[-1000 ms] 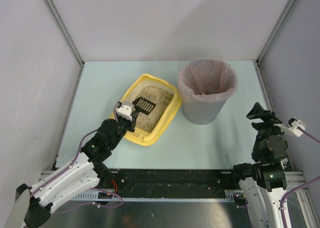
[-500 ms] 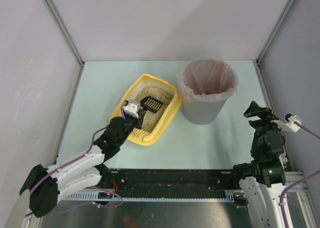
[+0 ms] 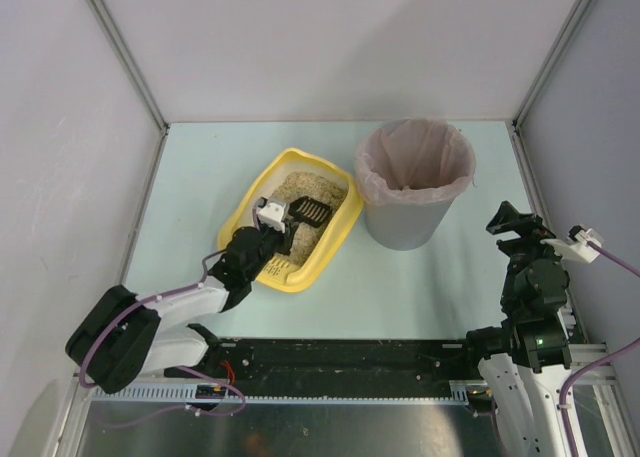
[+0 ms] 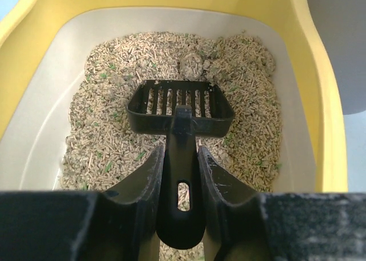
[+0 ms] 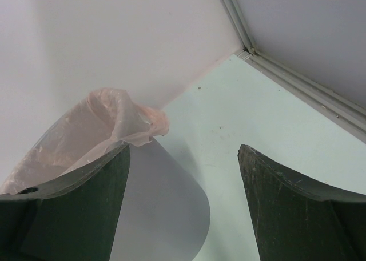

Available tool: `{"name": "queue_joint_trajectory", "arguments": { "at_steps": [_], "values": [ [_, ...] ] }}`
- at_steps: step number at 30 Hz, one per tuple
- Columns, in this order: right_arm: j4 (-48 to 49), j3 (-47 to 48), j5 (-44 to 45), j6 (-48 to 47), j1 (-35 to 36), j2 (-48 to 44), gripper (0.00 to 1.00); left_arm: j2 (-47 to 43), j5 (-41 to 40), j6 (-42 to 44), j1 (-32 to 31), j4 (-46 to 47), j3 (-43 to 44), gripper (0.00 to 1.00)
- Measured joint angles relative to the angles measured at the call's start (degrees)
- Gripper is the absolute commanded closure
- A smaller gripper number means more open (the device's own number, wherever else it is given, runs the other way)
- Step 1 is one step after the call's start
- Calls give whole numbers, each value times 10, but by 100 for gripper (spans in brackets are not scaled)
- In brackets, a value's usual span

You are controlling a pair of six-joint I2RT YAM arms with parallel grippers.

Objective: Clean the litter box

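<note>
Litter and scoop in litter box

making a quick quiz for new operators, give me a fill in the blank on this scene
The left claw is shut on the scoop's ___.
The scoop's head is over litter in the ___ litter box.
The grey bin has a ___ liner.
The right claw is open and holds ___.
Missing: handle, yellow, pink, nothing
</note>
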Motion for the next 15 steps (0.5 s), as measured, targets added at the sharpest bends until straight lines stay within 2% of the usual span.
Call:
{"name": "queue_joint_trajectory", "arguments": {
  "at_steps": [3, 6, 15],
  "values": [
    [0, 0, -2, 0, 0, 1, 19, 24, 5, -1, 3, 26, 0, 99],
    [0, 0, -2, 0, 0, 1, 19, 32, 8, -4, 7, 40, -2, 93],
    [0, 0, -2, 0, 0, 1, 19, 44, 6, -4, 7, 64, -11, 62]
  ]
}}
